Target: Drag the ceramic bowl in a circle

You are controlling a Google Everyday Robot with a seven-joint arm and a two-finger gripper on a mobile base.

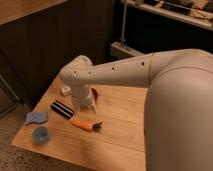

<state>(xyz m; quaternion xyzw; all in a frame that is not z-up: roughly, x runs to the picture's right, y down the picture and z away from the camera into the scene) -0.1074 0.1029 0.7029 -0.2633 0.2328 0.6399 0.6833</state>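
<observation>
white arm (172,95), claw (83,106) well above table, ceramic bowl (94,94) behind it near table's (122,117) far edge, grip unclear

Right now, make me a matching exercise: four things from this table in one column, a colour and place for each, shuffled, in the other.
1 carrot
2 cup
3 ceramic bowl
4 gripper

A dark red, mostly hidden behind the gripper
B light blue, by the near edge of the table
C orange, lying just before the gripper
D white, well above the table's middle

Pairs: 1-C, 2-B, 3-A, 4-D
</observation>
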